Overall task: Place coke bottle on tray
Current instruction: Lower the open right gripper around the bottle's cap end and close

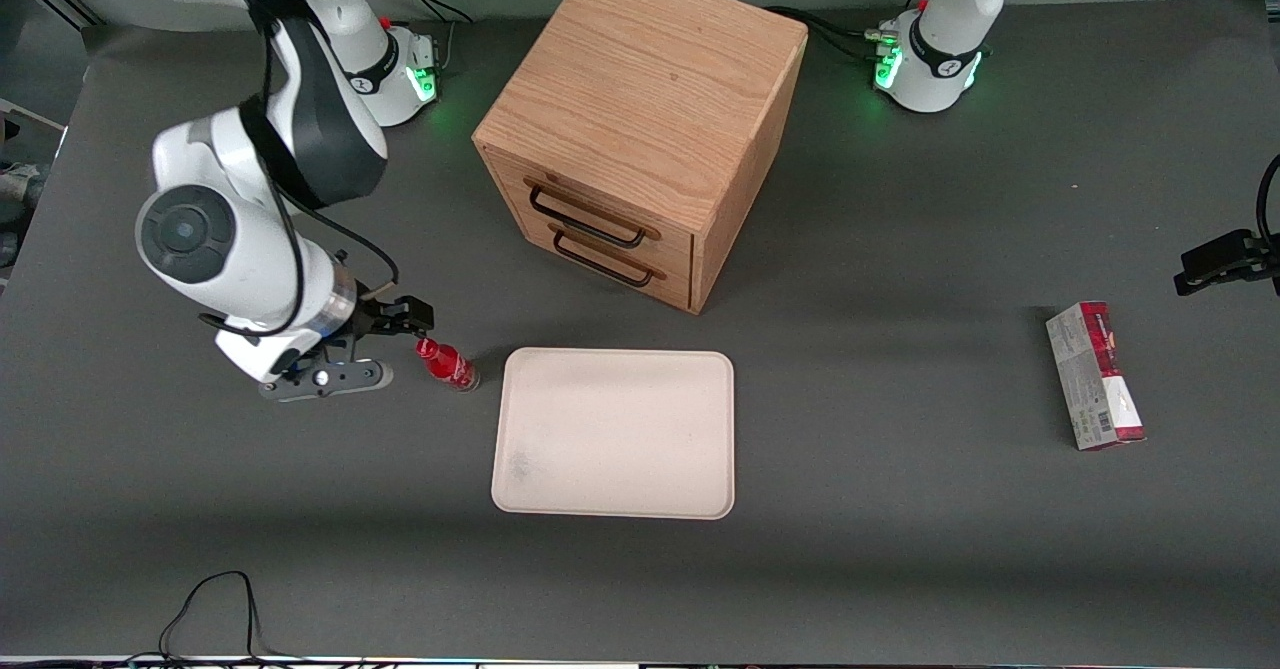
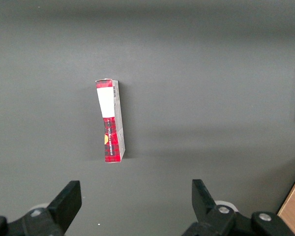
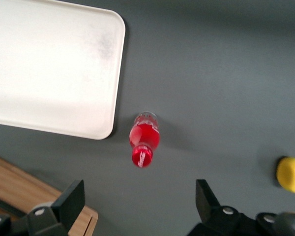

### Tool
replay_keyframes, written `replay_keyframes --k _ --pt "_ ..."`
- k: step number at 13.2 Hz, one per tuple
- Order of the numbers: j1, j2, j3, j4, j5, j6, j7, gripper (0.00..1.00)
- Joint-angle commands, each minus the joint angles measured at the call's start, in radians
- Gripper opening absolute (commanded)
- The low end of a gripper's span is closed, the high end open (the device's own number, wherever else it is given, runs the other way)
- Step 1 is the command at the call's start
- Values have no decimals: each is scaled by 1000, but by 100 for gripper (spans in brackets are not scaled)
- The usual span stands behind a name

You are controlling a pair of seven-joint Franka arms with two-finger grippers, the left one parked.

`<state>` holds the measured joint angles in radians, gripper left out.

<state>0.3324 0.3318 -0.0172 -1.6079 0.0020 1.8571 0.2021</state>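
Note:
The coke bottle (image 1: 447, 364), small and red with a red cap, stands on the dark table just beside the tray's short edge, toward the working arm's end. The tray (image 1: 615, 434) is large, cream-white and bare, and lies in front of the drawer cabinet. My gripper (image 1: 370, 346) hovers above the table close beside the bottle, well above its cap, open and holding nothing. In the right wrist view the bottle (image 3: 145, 138) is seen from above, ahead of the open gripper (image 3: 140, 206), with the tray's rounded corner (image 3: 64, 73) next to it.
A wooden two-drawer cabinet (image 1: 640, 129) stands farther from the front camera than the tray; its edge shows in the right wrist view (image 3: 19, 187). A red-and-grey carton (image 1: 1095, 374) lies toward the parked arm's end. A small yellow object (image 3: 291, 173) lies on the table near the gripper.

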Motion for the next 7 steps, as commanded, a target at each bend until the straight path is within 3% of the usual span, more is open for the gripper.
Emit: replay_keyframes --k 1,7 --pt "19 -17 -4 -137 10 156 10 100" --pt "19 -4 -6 -300 10 375 17 100"
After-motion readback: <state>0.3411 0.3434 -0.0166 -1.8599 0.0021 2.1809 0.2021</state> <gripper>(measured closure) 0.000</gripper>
